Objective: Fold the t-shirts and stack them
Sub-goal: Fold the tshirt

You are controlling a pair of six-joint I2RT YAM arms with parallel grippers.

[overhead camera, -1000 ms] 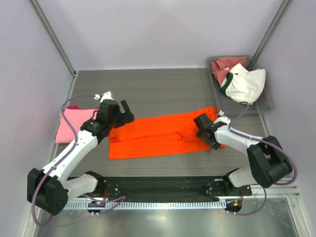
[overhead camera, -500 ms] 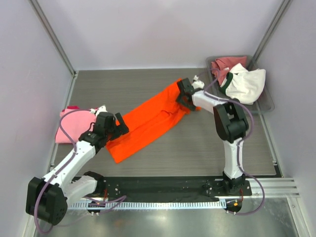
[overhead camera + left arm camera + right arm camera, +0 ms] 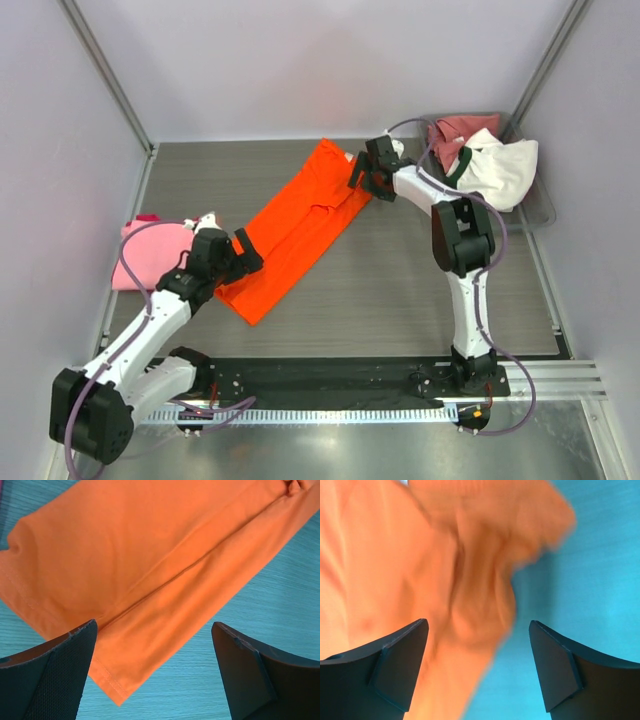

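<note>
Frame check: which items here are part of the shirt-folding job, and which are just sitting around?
Part of the job:
- orange t-shirt, lying diagonally on the table
- pink t-shirt, at the left edge
- rose-red t-shirt and white t-shirt with a green collar, both in the grey bin

Just there:
- the grey bin itself
- the table

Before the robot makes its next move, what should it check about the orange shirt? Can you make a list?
1. Left gripper open: ok, jaws wide over the orange t-shirt's near end.
2. Right gripper open: ok, jaws wide at the far end.
3. Shirt folded into a long strip: ok.
4. Shirt lying straight across the table: not ok, it lies diagonally.
5. Far end flat: cannot tell, the right wrist view is blurred.
6. Pink t-shirt out of the way: ok, at the table's left edge.
</note>
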